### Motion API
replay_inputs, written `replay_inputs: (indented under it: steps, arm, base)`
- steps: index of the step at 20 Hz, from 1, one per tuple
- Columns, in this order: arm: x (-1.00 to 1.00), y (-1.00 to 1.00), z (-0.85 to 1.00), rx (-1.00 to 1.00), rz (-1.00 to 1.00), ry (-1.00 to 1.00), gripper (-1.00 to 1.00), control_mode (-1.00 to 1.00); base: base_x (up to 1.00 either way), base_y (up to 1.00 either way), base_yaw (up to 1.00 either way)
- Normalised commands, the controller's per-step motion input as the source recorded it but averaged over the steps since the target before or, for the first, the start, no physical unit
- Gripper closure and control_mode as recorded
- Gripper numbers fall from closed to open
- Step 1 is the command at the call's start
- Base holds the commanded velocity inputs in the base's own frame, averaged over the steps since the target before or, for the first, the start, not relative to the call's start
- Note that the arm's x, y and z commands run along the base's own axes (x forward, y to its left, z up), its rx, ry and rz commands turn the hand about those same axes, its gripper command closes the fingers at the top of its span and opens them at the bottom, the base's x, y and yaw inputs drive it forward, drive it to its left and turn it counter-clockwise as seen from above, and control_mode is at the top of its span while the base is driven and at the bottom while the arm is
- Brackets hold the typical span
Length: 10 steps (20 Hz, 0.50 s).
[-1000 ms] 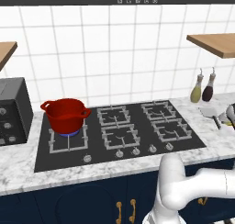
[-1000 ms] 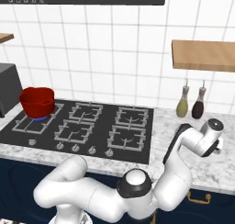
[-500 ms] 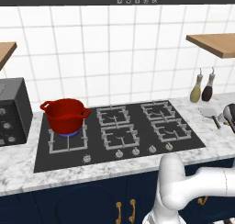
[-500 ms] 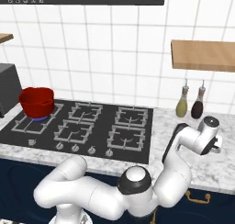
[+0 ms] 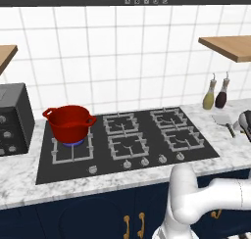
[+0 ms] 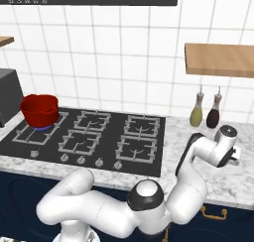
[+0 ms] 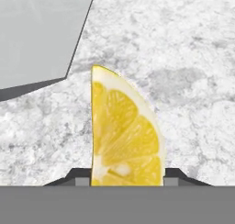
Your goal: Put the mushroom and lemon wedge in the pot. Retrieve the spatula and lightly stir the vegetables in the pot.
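The red pot [image 5: 69,123] sat on the hob's far-left burner, well apart from the surface's right end, where the spatula [image 5: 224,119] lay beside the lemon wedge [image 7: 125,135], gripped by the jaws.

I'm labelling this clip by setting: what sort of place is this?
A rendered home kitchen: a black gas hob carrying a glossy red pot, white tiled wall, marble-look counter.

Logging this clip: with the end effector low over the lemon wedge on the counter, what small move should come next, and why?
Probably lift the lemon wedge: it sits on the marble counter between the two fingertips, which press against both its sides. The pot waits across the stove.
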Motion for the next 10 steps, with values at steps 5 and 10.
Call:
replay_inputs:
  steps: [5,10]
  arm:
    - [-0.96,0.3,0.21,0.01,0.0,-0.17,1.0,-1.0]
    - [-0.77,0.94,0.66,0.0,0.01,-0.05,1.0,-1.0]
  base:
    - [0.0,0.0,0.0]
    - [0.0,0.0,0.0]
